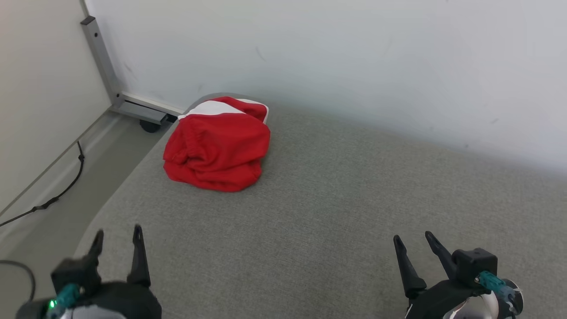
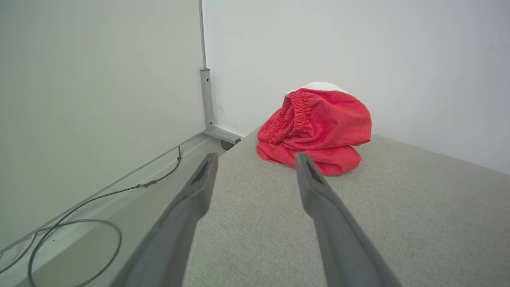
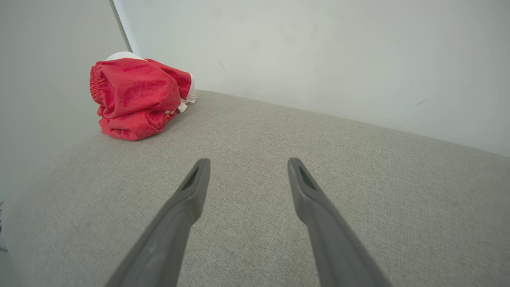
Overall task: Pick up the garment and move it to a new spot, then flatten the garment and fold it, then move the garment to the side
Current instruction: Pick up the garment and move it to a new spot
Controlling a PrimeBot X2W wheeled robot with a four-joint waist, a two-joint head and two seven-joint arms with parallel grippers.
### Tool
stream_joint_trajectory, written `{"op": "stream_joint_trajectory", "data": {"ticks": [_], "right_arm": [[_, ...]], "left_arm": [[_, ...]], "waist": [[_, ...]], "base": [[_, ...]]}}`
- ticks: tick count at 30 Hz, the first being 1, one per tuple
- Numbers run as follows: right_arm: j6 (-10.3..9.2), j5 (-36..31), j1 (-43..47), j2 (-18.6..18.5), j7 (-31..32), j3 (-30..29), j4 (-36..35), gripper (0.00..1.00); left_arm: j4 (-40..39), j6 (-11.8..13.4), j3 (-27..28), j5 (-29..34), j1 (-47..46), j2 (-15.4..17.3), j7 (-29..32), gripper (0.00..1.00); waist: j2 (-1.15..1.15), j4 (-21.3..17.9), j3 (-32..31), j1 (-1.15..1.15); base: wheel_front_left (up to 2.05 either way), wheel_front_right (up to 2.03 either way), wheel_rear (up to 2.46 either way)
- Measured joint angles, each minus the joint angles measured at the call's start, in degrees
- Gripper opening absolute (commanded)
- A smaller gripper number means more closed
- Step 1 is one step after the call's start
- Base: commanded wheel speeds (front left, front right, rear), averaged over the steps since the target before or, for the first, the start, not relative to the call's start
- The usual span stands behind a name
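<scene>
The garment is a red piece of clothing with white panels, bunched into a heap at the far left corner of the grey fabric-covered table. It also lies ahead of the fingers in the left wrist view and at the upper left of the right wrist view. My left gripper hovers open at the near left edge, well short of the heap. At the near right my right gripper is open too, with nothing between its fingers. In both wrist views the left gripper and right gripper show spread fingers.
A white wall runs right behind the table. Off the table's left edge, a grey metal frame leg on a castor stands on the floor, and a black cable trails along the floor there.
</scene>
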Motion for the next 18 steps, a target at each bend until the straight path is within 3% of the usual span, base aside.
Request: {"op": "stream_joint_trajectory", "data": {"ticks": [18], "right_arm": [[0.0, -0.78, -2.52, -1.96, 1.19, -0.49, -1.78, 1.0]], "left_arm": [[20.54, -7.82, 0.94, -5.89, -31.1, 1.21, 5.79, 1.0]], "waist": [[0.0, -7.77, 3.83, 0.0]], "base": [[0.0, 0.0, 0.0]]}}
